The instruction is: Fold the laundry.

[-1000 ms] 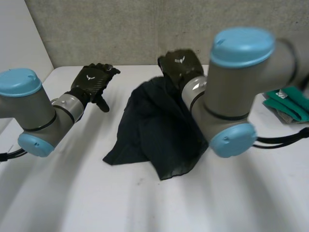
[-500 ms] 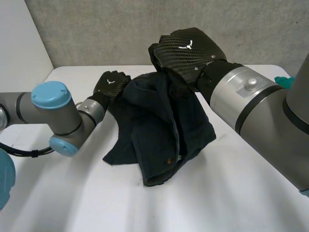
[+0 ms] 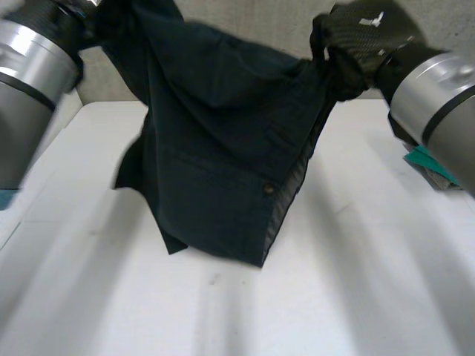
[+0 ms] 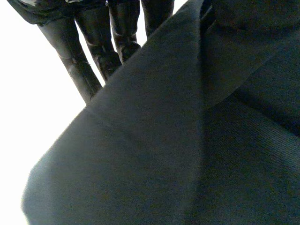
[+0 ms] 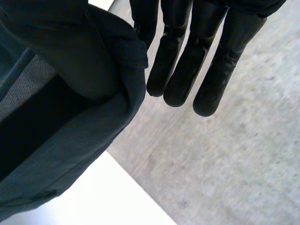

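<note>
A dark navy garment (image 3: 223, 148) with a small button hangs spread in the air above the white table (image 3: 356, 282); its lower hem dangles just over the tabletop. My right hand (image 3: 360, 37) is shut on the garment's upper right corner. In the right wrist view the cloth (image 5: 70, 93) is bunched at the thumb side beside the fingers (image 5: 187, 56). My left arm (image 3: 30, 59) holds up the upper left corner. In the left wrist view, the left hand's fingers (image 4: 77, 61) reach down behind a fold of the cloth (image 4: 187, 140).
A green folded cloth (image 3: 430, 167) lies at the table's right edge, under my right arm. A grey wall stands behind the table. Bare tabletop stretches in front of and beside the hanging garment.
The left hand closed on the garment's left edge. Both hands then rose and moved apart, lifting the garment off the table and stretching it out.
</note>
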